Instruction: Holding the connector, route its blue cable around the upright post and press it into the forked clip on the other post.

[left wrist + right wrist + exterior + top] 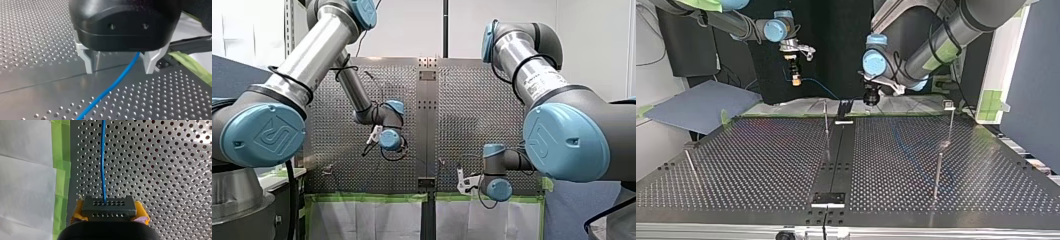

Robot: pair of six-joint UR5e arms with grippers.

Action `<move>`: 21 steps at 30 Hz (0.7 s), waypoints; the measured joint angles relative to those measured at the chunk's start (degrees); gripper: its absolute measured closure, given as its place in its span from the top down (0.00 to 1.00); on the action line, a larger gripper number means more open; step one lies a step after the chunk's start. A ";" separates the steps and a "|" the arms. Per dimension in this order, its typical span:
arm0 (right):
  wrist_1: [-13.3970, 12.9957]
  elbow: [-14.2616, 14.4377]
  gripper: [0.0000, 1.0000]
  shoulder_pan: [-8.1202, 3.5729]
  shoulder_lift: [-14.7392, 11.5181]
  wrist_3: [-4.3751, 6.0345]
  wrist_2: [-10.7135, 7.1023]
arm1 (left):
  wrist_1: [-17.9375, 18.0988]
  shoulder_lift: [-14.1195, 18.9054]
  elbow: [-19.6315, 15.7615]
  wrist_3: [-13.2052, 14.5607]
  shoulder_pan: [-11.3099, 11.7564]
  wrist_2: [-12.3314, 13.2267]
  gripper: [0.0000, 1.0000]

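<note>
Perforated steel desk (761, 165) edged with green tape (60, 182), right pincer (110, 209) with yellow pads clenched on dark connector (109, 204) near the taped edge, blue cable (103, 165) leading ahead over the desk, left pincer (119, 71) released, cable passing between its spread metal fingers (86, 60), arm label (542, 82) illegible.

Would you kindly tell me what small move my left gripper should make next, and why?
Probably close my left gripper gently on the blue cable. Its fingers stand open with the cable running between them, while my right gripper holds the connector in its yellow pads. That would likely steady the cable for routing.
</note>
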 joint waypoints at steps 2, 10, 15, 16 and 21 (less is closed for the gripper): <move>-0.08 -0.03 0.00 0.00 0.00 0.02 0.00 | 0.03 0.00 -0.01 -0.41 -0.37 -0.22 0.98; -0.17 -0.06 0.00 0.03 -0.01 0.05 0.00 | 0.87 -2.07 -0.15 -0.93 -1.57 -1.32 0.98; -0.08 -0.13 0.00 0.03 -0.02 0.02 -0.03 | 2.87 -4.39 0.40 -2.17 -2.16 -1.27 0.98; -0.08 -0.14 0.00 0.02 -0.02 0.01 -0.09 | 3.15 -4.81 0.65 -2.51 -2.22 -1.27 0.98; -0.10 -0.17 0.00 0.04 -0.02 0.00 -0.38 | 3.61 -5.93 1.76 -3.71 -2.39 -1.25 0.98</move>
